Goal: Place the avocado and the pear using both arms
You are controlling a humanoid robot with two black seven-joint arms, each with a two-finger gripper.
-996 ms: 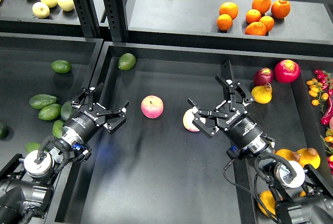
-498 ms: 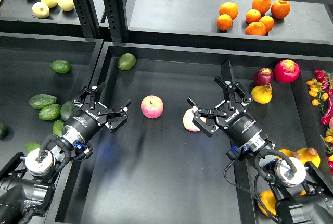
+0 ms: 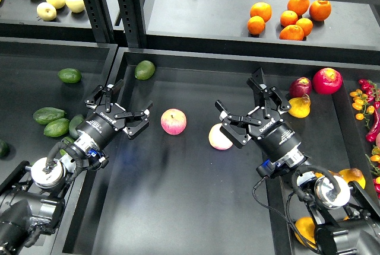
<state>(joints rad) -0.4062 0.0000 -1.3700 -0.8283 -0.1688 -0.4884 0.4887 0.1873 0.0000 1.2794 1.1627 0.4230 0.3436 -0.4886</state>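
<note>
A dark green, elongated avocado (image 3: 48,114) lies in the left bin (image 3: 24,89), with a similar one (image 3: 57,127) just in front of it. My left gripper (image 3: 122,112) is open and empty, over the left edge of the centre tray, to the right of these avocados. A golden pear (image 3: 354,177) with a brown blotch lies at the lower right, beside my right arm. My right gripper (image 3: 249,115) is open and empty, just right of a pink-and-yellow apple (image 3: 218,138).
A second pink apple (image 3: 173,121) and a lighter green avocado (image 3: 144,69) lie in the centre tray (image 3: 178,207). A rounder avocado (image 3: 70,75) lies in the left bin. A yellow-red fruit (image 3: 298,107) and red apples (image 3: 328,80) lie at the right. Oranges (image 3: 291,18) sit on the back shelf.
My left gripper has moved up and to the right, further over the centre tray. My right gripper has shifted slightly up and right. Both stay open and empty.
</note>
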